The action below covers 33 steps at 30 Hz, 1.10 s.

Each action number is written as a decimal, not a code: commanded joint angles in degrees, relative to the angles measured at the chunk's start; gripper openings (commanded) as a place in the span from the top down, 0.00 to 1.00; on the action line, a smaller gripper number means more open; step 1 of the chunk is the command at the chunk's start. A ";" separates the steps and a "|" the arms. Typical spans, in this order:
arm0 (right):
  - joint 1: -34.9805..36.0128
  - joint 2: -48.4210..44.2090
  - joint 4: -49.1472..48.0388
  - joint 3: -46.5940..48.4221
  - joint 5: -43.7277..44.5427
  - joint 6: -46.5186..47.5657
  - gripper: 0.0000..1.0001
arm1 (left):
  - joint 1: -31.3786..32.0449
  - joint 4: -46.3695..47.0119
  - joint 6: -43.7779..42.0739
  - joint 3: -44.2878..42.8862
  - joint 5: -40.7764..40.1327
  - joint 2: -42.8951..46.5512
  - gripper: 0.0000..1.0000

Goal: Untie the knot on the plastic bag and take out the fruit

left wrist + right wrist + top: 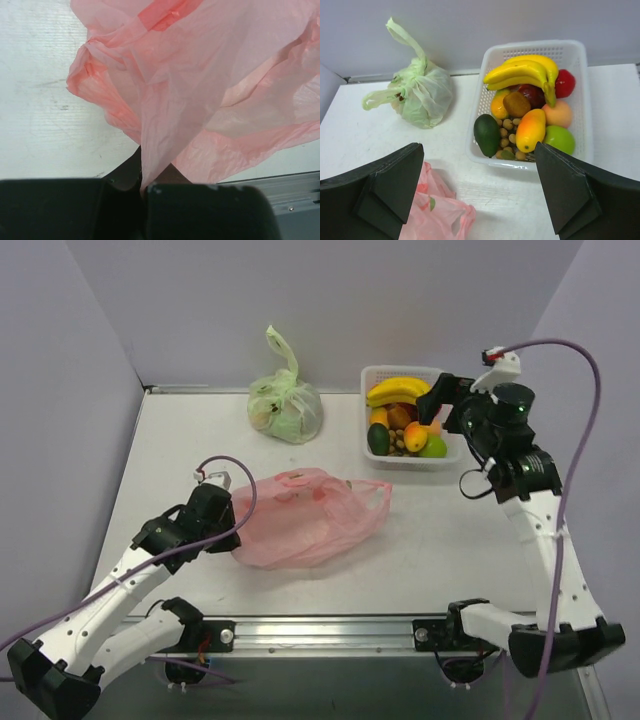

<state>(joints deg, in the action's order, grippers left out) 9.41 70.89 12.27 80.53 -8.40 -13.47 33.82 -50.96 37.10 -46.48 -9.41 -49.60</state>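
Inside plastic bag (320, 525), contents unclear; left hand (145, 189) pinching.

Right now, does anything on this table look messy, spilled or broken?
Nothing spilled or broken. The only untidy thing is the pink plastic bag, lying limp and crumpled with a fold pinched in the left gripper. The fruit sits in the white basket; the green bag is tied shut.
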 commanded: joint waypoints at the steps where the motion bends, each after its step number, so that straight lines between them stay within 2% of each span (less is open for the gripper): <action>1: -0.01 -10.40 3.63 -5.11 5.84 -0.68 0.02 | -0.77 -1.42 -2.03 -4.58 -4.03 0.56 1.00; 6: -0.01 -27.36 8.19 -12.57 12.96 0.55 0.00 | -1.39 -4.14 -2.03 -5.64 -4.56 1.26 0.99; 12: -0.09 -45.65 15.06 -18.21 19.73 0.03 0.00 | -1.48 -8.19 -0.89 -5.64 -5.09 5.13 0.88; 14: -0.09 -51.61 15.94 -21.02 21.93 -0.06 0.00 | -1.57 -9.50 -0.28 -5.47 -4.92 6.70 0.78; 17: -0.01 -57.94 17.95 -23.57 24.91 0.03 0.00 | -1.57 -10.74 0.69 -5.29 -4.30 8.73 0.70; 20: -0.01 -61.91 19.01 -24.89 27.20 1.16 0.00 | -1.57 -11.09 1.04 -5.29 -3.07 10.84 0.57; 21: -0.09 -62.54 19.28 -25.07 27.65 1.52 0.00 | -1.57 -11.18 1.04 -5.46 -2.64 11.37 0.48; 22: -0.01 -63.15 19.45 -25.16 28.17 1.70 0.00 | -1.57 -11.27 0.78 -5.64 -2.02 12.42 0.45; 24: -0.01 -64.21 19.98 -25.07 28.44 2.31 0.00 | -1.57 -11.62 0.43 -6.16 -1.49 13.56 0.35; 25: -0.01 -64.56 20.16 -24.99 28.27 2.40 0.00 | -1.65 -12.05 0.08 -7.12 -1.49 14.87 0.26; 28: -0.01 -66.06 20.77 -25.25 28.18 2.66 0.00 | -1.57 -12.67 -0.54 -9.76 -3.32 18.30 0.14; 31: -0.01 -67.81 21.56 -25.60 28.27 3.19 0.00 | -1.57 -12.67 -1.33 -11.87 -6.23 22.16 0.04; 33: -0.01 -69.31 22.35 -25.86 28.00 3.45 0.00 | -1.57 -12.41 -2.64 -12.14 -9.04 23.93 0.03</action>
<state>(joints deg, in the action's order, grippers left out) 9.41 3.16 34.72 55.20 18.22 -11.55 32.51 -63.40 36.64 -55.77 -13.93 -28.40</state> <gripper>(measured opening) 0.996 0.968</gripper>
